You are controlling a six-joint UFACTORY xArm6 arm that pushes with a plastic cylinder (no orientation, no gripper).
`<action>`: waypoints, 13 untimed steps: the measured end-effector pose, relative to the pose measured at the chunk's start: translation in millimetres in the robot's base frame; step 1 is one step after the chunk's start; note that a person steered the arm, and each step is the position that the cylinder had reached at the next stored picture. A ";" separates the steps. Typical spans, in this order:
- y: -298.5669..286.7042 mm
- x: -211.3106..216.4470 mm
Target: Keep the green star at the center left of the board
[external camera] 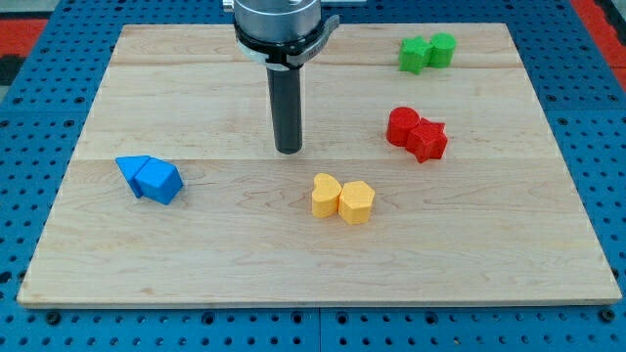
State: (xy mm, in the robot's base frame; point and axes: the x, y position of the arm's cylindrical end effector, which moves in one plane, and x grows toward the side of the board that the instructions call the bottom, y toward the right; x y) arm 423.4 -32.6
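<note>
Wood board point(196, 244) on blue pegboard point(29, 98), red strip at top corners. My tip point(289, 150) mid-board, touching nothing; no gripper, holds nothing. Green star point(415, 55) near top right edge w/ green cylinder point(442, 49) beside it, well away from center left.

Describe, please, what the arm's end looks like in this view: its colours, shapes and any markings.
A straight dark grey cylindrical rod, smooth and unmarked, ends in my tip. Above it sits a wider round metallic collar with a black ring and a small black bracket. No cables or labels show.
</note>
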 end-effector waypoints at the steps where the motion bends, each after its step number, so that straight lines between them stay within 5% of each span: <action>1: 33.0 0.7; 4: 194.3 42.0; 6: 284.6 -54.1; 8: 264.2 -152.5; 12: 28.2 -162.5; 13: 59.0 -176.1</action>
State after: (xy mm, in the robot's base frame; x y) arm 247.3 26.4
